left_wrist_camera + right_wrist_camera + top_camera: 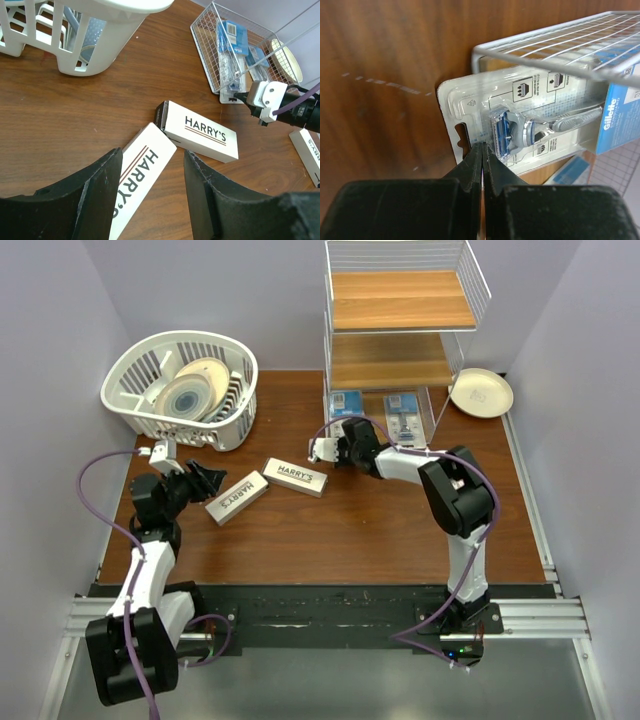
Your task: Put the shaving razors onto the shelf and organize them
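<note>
White HARRY'S box (142, 172) below released left claw (152, 154), right claw (482, 147) clenched at blister pack (530, 125) edge, beside shelf (400, 300)

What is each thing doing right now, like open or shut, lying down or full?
Left gripper: open, over a Harry's box.
Right gripper: shut, tips at a blister pack.
That blister pack: flat, sticking out of the shelf's bottom tier.
Other blister pack: on that tier.
Second Harry's box: flat on the table.
Basket: holding plates.
</note>
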Available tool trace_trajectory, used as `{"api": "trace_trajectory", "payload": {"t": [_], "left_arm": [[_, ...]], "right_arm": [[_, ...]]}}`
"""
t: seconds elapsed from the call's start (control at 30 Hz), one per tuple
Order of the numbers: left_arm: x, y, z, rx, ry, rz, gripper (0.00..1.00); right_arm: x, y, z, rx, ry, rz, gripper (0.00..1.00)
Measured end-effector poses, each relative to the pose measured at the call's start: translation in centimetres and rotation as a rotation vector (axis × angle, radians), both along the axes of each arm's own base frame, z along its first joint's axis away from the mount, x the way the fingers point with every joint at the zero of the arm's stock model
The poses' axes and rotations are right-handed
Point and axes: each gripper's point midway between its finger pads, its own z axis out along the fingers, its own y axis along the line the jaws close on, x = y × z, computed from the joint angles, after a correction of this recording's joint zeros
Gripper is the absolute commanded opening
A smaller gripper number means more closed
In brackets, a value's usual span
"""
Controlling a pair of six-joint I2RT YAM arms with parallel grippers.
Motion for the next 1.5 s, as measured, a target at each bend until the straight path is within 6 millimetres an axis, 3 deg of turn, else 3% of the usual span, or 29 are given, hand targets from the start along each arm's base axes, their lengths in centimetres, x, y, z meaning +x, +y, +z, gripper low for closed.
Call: {"api": "trace_trajectory", "payload": {"t": [0.3,0.57,0.7,0.8,0.83,0.93,1.03,1.13,1.2,1.3,1.33,1.4,1.43,1.47,1.5], "left_arm": [[0.4,0.1,0.1,0.001,-0.012,0.0,0.57],[0.6,0.1,-0.3,-0.008,-0.001,0.002,0.56],[0.6,0.0,-0.4,-0.012,0.003,-0.007,0.61],[0.5,-0.3,-0.3,-0.019,0.022,-0.024,0.65],[0.6,-0.4,-0.2,-0.02,0.028,-0.031,0.66],[0.8,-1.2,0.2,-0.017,0.04,-0.063,0.72],[0.5,-3.0,0.4,-0.011,0.045,-0.124,0.76],[-0.1,-4.6,0.2,-0.006,0.054,-0.183,0.77],[-0.4,-5.1,0.0,0.0,0.064,-0.206,0.75],[-0.6,-5.4,-0.2,0.017,0.071,-0.225,0.72],[-0.6,-5.4,-0.2,0.026,0.072,-0.228,0.72],[-0.6,-5.3,-0.2,0.047,0.073,-0.234,0.7],[-0.6,-5.2,-0.2,0.061,0.076,-0.239,0.7],[-0.6,-5.1,-0.2,0.082,0.075,-0.245,0.69],[-0.5,-4.8,-0.1,0.104,0.076,-0.249,0.68]], "right_arm": [[2.5,0.1,0.7,-0.021,-0.08,0.001,0.0],[2.9,0.3,1.0,-0.029,-0.094,0.015,0.0],[2.9,0.4,1.3,-0.02,-0.096,0.007,0.02],[2.4,0.1,2.8,0.01,-0.097,-0.023,0.3],[1.8,-0.2,3.8,0.021,-0.095,-0.036,0.46],[-0.5,-0.7,7.4,0.074,-0.086,-0.057,0.63],[-4.2,0.6,11.2,0.161,-0.044,-0.02,0.87],[-7.7,2.7,12.4,0.284,0.057,-0.007,0.96],[-9.4,3.8,11.6,0.362,0.156,-0.053,0.94],[-10.6,3.5,8.7,0.403,0.282,-0.167,0.68],[-11.0,3.0,7.7,0.405,0.304,-0.201,0.51],[-11.7,1.4,5.7,0.376,0.328,-0.269,0.37],[-12.0,0.5,4.9,0.351,0.327,-0.307,0.12],[-11.9,-0.4,4.4,0.324,0.318,-0.329,0.01],[-11.9,-1.3,3.9,0.29,0.311,-0.345,0.0]]}}
